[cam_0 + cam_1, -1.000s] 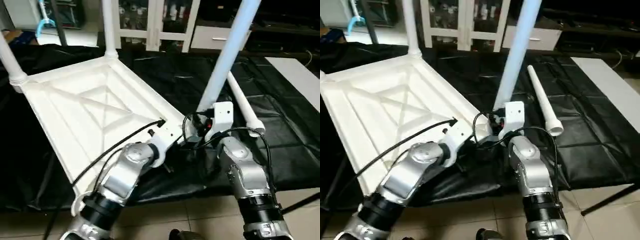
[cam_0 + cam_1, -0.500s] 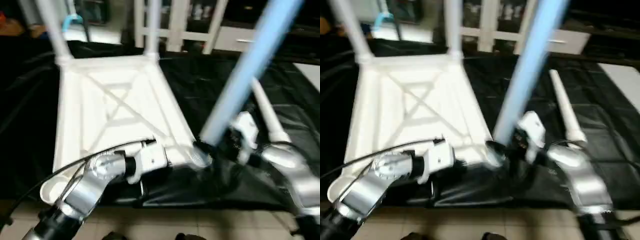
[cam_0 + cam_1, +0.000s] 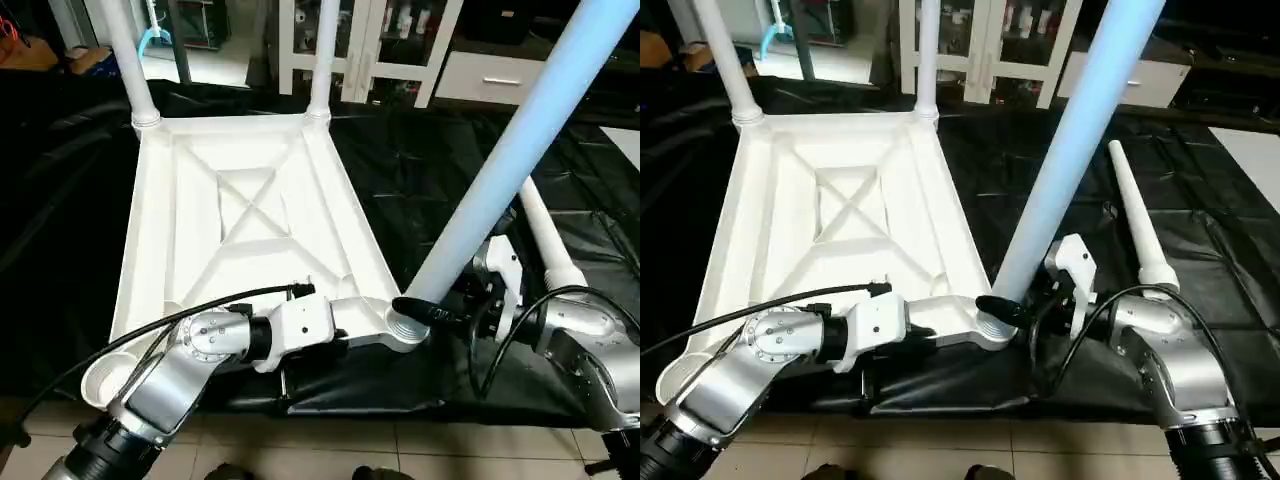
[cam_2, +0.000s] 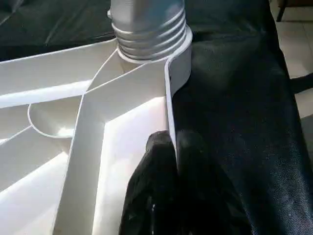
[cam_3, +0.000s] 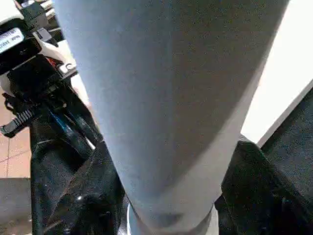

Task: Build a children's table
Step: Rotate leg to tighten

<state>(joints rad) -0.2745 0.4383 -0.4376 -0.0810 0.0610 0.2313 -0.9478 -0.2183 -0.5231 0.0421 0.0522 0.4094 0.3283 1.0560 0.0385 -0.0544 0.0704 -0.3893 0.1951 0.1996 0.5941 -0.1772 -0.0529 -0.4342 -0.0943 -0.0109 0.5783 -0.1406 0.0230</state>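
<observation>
The children's table top (image 3: 235, 215) lies upside down on the black sheet (image 3: 440, 160), ribbed underside up, with two legs (image 3: 125, 55) standing in its far corner sockets and a fourth leg (image 3: 1137, 225) lying loose on the sheet beside my right arm. The third leg (image 3: 510, 165) stands in the near right socket (image 3: 405, 325), about upright, and its fit is my main worry: if its ribbed base is started crooked, pushing or turning it could jam it or lever the whole top up off the sheet. My left fingers (image 4: 168, 161) are pressed together on the top's thin rim just beside that socket, pinching the wall edge; a grip that narrow could slip if the leg is forced, and then the top would skid. My right fingers (image 5: 88, 191) stand on either side of the leg's base, but I cannot tell whether they clamp it or hang slack around it; if slack, the leg could topple toward the loose one. The near left socket (image 3: 100, 375) is empty
</observation>
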